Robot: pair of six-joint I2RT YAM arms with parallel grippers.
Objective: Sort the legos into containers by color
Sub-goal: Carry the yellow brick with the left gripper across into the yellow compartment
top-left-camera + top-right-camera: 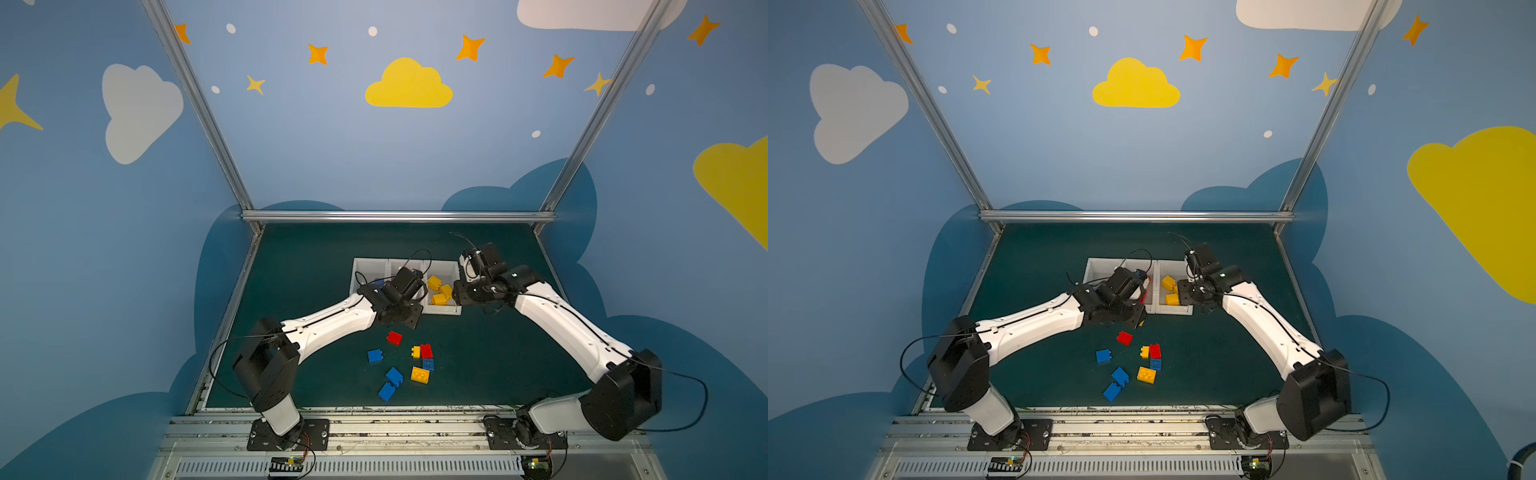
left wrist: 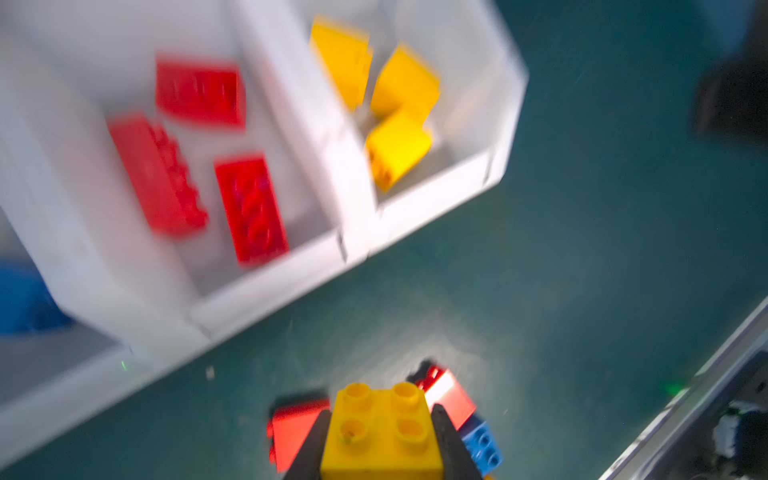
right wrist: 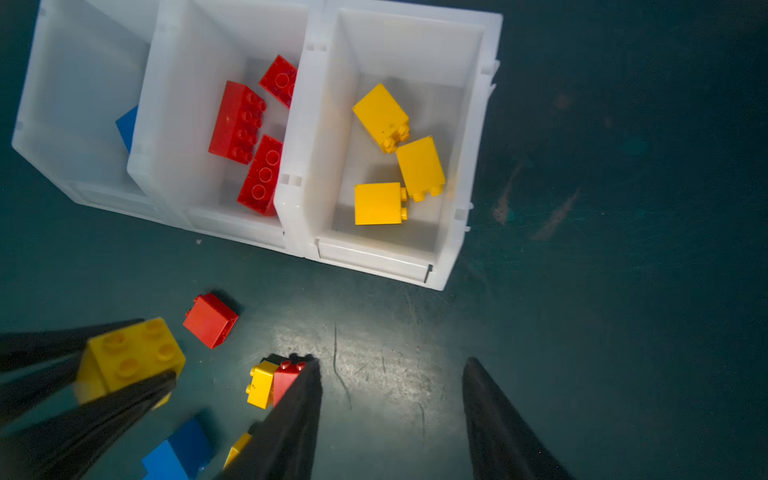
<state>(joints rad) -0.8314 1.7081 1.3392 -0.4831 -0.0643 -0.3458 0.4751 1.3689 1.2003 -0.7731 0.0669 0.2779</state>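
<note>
Two white and black robot arms reach over a dark green mat (image 1: 478,365) toward the containers (image 1: 441,310), three white bins joined in a row near the middle of the mat. The left arm (image 1: 332,324) rises from its base at the near left, bends at a raised elbow and stretches forward and inward, its wrist in front of the middle bin. The left gripper (image 2: 380,411) has both dark fingers clamped on the sides of a yellow brick (image 2: 382,440), studs facing the wrist camera, held over the mat in front of the bins. The right arm (image 1: 557,320) mirrors this pose from the near right, its wrist beside the right-hand bin's near corner. The right gripper (image 3: 390,361) points down at bare mat, jaws apart and empty. Three yellow legos (image 3: 380,116) lie in the right-hand bin, three red legos (image 3: 237,120) in the middle one and a blue lego (image 3: 126,126) in the left one. Several loose legos (image 1: 419,375), red, blue and yellow, lie scattered on the mat nearer the arm bases.
</note>
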